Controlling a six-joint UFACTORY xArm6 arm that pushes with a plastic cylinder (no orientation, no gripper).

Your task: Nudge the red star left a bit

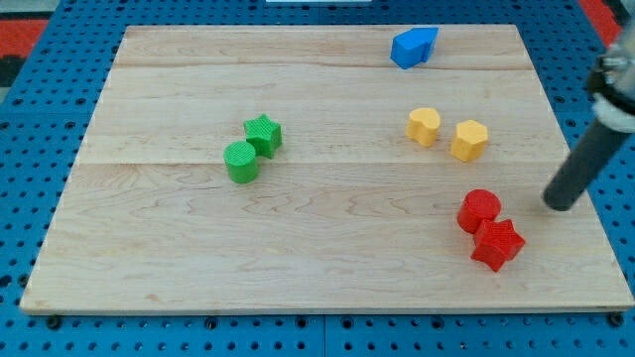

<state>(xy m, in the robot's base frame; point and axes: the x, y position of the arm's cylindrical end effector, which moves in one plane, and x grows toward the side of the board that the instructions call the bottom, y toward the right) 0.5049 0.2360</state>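
Observation:
The red star (498,244) lies near the board's lower right, touching a red round block (479,209) just above and to its left. My tip (562,204) is the lower end of the dark rod coming in from the view's right edge. The tip stands to the right of the red round block and up and to the right of the red star, apart from both.
A yellow heart (424,126) and a yellow hexagon (469,140) sit above the red blocks. A blue block (413,47) lies at the top. A green star (264,135) and green cylinder (240,162) touch at centre left. The wooden board (149,258) rests on a blue pegboard.

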